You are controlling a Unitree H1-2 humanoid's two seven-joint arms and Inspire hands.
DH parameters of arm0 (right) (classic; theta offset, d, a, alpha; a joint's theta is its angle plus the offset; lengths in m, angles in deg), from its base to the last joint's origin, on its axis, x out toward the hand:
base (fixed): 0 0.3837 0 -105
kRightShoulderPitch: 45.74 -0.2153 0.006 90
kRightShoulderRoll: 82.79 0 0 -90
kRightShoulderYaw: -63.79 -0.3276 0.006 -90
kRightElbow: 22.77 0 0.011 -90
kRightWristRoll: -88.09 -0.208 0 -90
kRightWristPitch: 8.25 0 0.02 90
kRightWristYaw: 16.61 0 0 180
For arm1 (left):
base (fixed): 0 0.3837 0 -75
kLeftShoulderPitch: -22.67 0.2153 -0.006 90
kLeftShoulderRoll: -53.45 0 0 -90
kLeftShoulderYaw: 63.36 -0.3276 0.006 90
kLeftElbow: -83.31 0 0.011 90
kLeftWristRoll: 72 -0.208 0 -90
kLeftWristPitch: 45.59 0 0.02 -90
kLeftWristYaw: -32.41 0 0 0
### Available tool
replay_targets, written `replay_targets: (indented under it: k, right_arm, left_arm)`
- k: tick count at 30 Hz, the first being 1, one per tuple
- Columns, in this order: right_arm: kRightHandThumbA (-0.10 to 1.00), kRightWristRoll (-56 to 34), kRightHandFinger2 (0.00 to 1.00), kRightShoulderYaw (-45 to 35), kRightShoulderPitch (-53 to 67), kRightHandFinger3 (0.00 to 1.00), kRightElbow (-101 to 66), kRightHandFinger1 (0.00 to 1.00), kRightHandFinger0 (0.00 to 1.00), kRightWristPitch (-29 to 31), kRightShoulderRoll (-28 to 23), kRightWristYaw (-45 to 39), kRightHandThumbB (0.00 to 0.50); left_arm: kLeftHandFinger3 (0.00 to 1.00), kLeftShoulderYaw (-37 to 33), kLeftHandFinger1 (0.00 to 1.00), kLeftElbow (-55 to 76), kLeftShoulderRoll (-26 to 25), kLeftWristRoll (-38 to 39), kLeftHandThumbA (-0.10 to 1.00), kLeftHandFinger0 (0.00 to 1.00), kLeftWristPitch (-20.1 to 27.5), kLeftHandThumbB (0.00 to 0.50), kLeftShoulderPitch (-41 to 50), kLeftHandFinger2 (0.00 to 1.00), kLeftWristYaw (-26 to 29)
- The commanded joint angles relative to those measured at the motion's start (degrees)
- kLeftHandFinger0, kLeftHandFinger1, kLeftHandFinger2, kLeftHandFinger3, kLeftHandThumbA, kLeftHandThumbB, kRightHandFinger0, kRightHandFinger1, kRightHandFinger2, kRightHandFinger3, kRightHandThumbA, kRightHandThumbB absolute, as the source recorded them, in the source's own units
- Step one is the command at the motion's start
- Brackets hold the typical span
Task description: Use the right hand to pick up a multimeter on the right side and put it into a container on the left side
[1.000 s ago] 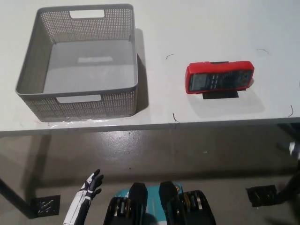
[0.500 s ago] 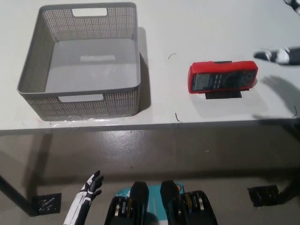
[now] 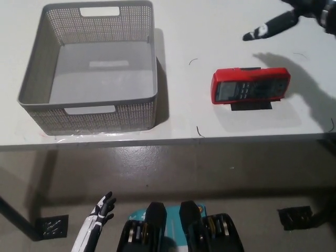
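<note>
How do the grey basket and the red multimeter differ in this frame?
The basket is grey, perforated and open-topped with nothing in it; the multimeter is red, solid and much smaller. The basket sits on the left part of the table, the multimeter on the right, over a dark patch. The right robot hand hovers beyond the multimeter, not near the basket. Both rest untouched on the table.

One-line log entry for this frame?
phase: reach | right hand: open, above multimeter, no contact | basket: empty | left hand: low, idle
</note>
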Motion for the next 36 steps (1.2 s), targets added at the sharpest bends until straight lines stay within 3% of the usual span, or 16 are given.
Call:
replay_targets:
  k: [1, 7, 8, 14, 18, 25, 29, 30, 36]
  right_arm:
    - [1.00, 7.7, 1.00, 5.5, -16.0, 1.00, 18.7, 1.00, 1.00, 3.8, 5.5, -4.5, 0.500]
    - [0.99, 7.5, 1.00, 7.2, -18.8, 1.00, 28.3, 1.00, 1.00, 5.8, 9.0, -3.3, 0.500]
    - [0.94, 7.8, 1.00, 7.7, -18.8, 1.00, 31.2, 1.00, 1.00, 1.8, 11.3, -3.2, 0.500]
    - [0.83, 7.5, 1.00, 6.7, -19.5, 1.00, 36.8, 1.00, 1.00, 0.5, 13.5, -2.7, 0.500]
    - [0.87, 8.2, 1.00, 7.0, -19.1, 1.00, 39.1, 1.00, 1.00, 2.5, 14.0, -3.3, 0.500]
    - [0.84, 8.6, 1.00, 6.5, -18.6, 1.00, 40.1, 1.00, 1.00, 3.1, 14.1, -3.1, 0.500]
    - [0.92, 9.8, 1.00, 7.6, -17.7, 1.00, 40.1, 1.00, 1.00, 5.5, 13.9, -4.6, 0.500]
    - [0.98, 11.2, 1.00, 8.9, -17.7, 1.00, 40.5, 1.00, 1.00, 5.8, 14.1, -4.9, 0.500]
    - [0.95, 11.7, 1.00, 9.2, -17.2, 1.00, 40.9, 1.00, 1.00, 6.1, 14.1, -5.3, 0.500]
  left_arm:
    - [1.00, -0.3, 1.00, 1.4, -0.6, 0.1, 1.00, 1.00, 4.0, 0.413, 0.1, 1.00, -0.7]
    - [1.00, -0.4, 1.00, 0.9, -0.7, -0.2, 1.00, 1.00, 4.7, 0.414, -0.1, 1.00, -0.6]
    - [1.00, -0.4, 1.00, 1.5, -0.5, -0.4, 1.00, 1.00, 4.4, 0.408, 0.0, 1.00, -0.4]
    - [1.00, -0.4, 1.00, 1.7, -0.6, -0.1, 1.00, 1.00, 4.3, 0.410, -0.1, 1.00, -0.8]
    - [1.00, -0.1, 1.00, 2.3, -0.9, 0.1, 1.00, 1.00, 3.5, 0.426, -0.5, 1.00, -1.2]
    - [1.00, -0.1, 1.00, 1.7, -0.7, -0.2, 1.00, 1.00, 3.7, 0.445, -0.6, 1.00, -1.1]
    - [1.00, -0.3, 1.00, 2.3, -0.7, -0.6, 1.00, 1.00, 3.4, 0.440, -0.3, 1.00, -1.2]
    - [1.00, -0.3, 1.00, 2.1, -0.6, -0.7, 1.00, 1.00, 3.6, 0.450, -0.4, 1.00, -1.0]
    - [1.00, -0.2, 1.00, 2.4, -0.6, -0.1, 1.00, 1.00, 3.0, 0.455, -0.3, 1.00, -1.4]
